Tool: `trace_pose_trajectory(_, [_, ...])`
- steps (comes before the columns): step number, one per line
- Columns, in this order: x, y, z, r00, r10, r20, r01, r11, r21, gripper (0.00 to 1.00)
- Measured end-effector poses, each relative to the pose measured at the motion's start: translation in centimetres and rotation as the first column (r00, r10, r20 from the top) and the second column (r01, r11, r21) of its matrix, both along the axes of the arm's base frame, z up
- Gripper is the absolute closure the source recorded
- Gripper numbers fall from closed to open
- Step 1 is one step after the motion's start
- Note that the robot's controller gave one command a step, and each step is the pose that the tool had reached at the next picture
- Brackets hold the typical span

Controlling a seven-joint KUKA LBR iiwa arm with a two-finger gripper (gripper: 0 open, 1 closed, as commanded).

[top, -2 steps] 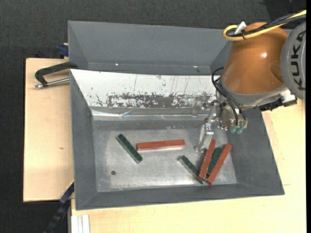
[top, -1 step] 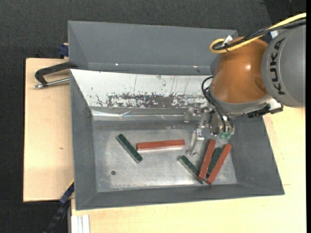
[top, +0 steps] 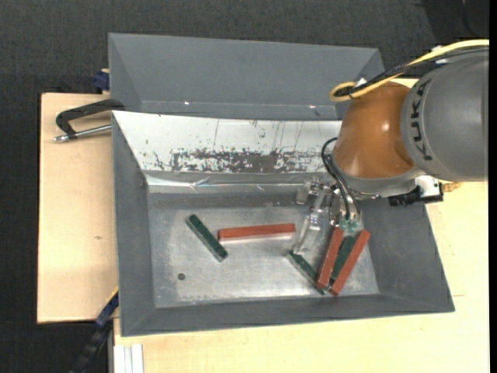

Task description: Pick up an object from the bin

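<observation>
Camera view, near edge first: red sticks point(top: 345, 256) and a green stick point(top: 307, 269) bunched at the right front of the bin point(top: 128, 208), gripper point(top: 309, 243) low, just above them; spread or closed, cannot tell. Farther left: lone red stick point(top: 256, 231), lone green stick point(top: 206, 238). Risks snagging several bunched sticks, then dropping them.

bin point(top: 130, 231): looking plain grey metal all over, shining lighter down the middle
back wall point(top: 233, 160): wearing a band of dark brownish speckles, kinda scuffed-looking
left stick point(top: 206, 238): showing up dark green
middle bar point(top: 256, 231): glowing reddish-orange, no pattern
right pile point(top: 345, 255): mixing red and dark green bars side by side
floor speck point(top: 181, 277): sitting there as a tiny dark dot
arm cover point(top: 373, 142): shining orange
arm body point(top: 458, 123): going grey with darker lettering
</observation>
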State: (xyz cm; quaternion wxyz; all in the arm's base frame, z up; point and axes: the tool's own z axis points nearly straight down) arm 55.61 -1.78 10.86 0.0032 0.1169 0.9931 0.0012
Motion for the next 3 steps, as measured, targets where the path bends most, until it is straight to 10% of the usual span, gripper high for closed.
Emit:
trace_pose_trajectory(1, [0.4, 1.2, -3.0, 0.999, -0.034, -0.009, 0.034, 0.999, -0.002, 0.00])
trace_pose_trajectory(2, [-2.6, 2.1, -3.8, 0.999, -0.052, -0.007, 0.052, 0.999, 0.000, 1.00])
trace_pose_trajectory(3, [-2.6, 2.1, -3.8, 0.999, -0.051, -0.006, 0.051, 0.999, 0.000, 1.00])
